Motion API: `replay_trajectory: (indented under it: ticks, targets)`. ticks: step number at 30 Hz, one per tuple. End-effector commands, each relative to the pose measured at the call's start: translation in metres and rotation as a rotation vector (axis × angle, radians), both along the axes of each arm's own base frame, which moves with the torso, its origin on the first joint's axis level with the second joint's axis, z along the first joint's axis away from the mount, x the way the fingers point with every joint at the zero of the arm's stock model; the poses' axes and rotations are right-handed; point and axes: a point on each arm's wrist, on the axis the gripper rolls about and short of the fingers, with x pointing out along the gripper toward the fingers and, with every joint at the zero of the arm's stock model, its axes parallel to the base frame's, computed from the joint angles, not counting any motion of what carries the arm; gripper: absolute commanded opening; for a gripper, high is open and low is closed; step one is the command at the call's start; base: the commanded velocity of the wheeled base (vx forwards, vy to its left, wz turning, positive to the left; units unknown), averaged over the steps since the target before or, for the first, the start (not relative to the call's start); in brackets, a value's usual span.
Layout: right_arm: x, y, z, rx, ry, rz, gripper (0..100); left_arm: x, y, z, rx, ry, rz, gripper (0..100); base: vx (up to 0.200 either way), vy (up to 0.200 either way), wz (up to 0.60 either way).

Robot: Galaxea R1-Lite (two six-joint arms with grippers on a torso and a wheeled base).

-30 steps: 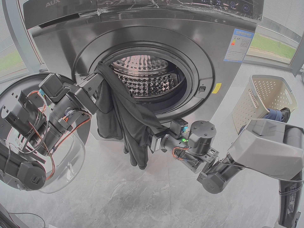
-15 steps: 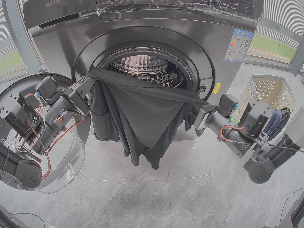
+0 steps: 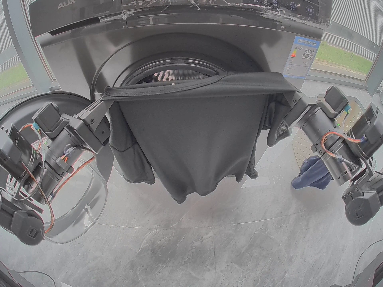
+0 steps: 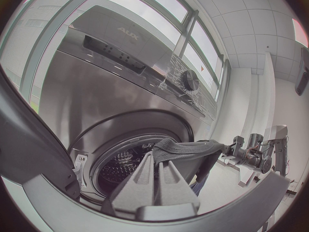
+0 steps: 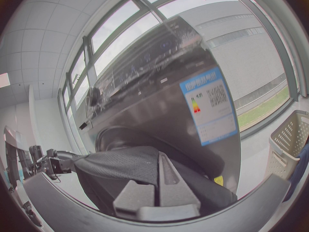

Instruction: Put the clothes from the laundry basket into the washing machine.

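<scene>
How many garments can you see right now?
2. A black shirt is stretched between the left gripper and right gripper in front of the washing machine opening. A blue garment hangs at the laundry basket. More may be hidden inside the basket.

Drum: the washing machine's (image 3: 79, 60) drum opening (image 3: 171, 75) is screened by the black garment (image 3: 195, 140) stretched across its front; a thin sliver shows above the cloth.
Machine top: cut off by the head view's upper edge.
Door (image 3: 79, 204): left of the machine, partly behind the left arm (image 3: 52, 156), rim cut by the frame.
Laundry basket (image 5: 286, 139): right of the machine, cut by the right wrist view's edge.
Blue garment (image 3: 313, 172): right of the machine, partly behind the right arm (image 3: 339, 148); it lies in the basket, hanging over the edge.
Right end effector (image 3: 290, 98): fingertips buried in cloth.
Control panel (image 5: 151, 58): blurred in the right wrist view.
</scene>
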Motion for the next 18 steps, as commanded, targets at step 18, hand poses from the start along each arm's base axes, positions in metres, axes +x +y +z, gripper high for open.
replay_trajectory:
  ticks: [18]
  targets:
    - [-0.0069, -0.0026, 0.0132, 0.035, -0.037, 0.006, 0, -0.0016, 0.0000, 0.0037, -0.007, -0.013, -0.001, 0, 0.000, 0.000, 0.00]
